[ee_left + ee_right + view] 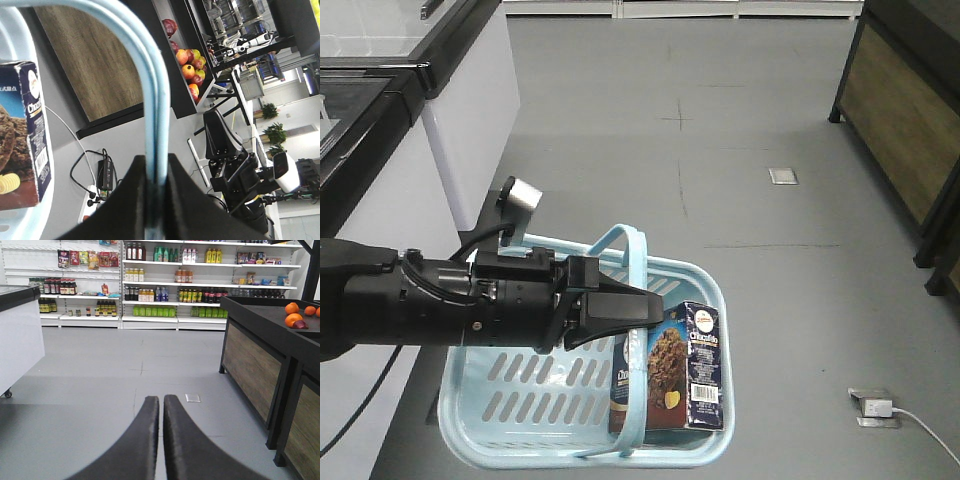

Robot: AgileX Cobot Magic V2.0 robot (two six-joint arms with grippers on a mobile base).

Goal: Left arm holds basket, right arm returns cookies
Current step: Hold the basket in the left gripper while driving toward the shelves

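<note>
The light blue basket hangs above the grey floor, carried by its single hoop handle. My left gripper is shut on that handle, and the left wrist view shows one blue hoop pinched between its black fingers. The cookies, a dark navy box with a chocolate cookie picture, stand upright in the basket's right end and show again as the cookies at the left wrist view's left edge. My right gripper is shut with nothing in it, held over bare floor, away from the basket.
A white freezer cabinet stands at the left. A black and wood produce stand with oranges is on the right. Stocked shelves line the far wall. A power strip with cables lies on the floor.
</note>
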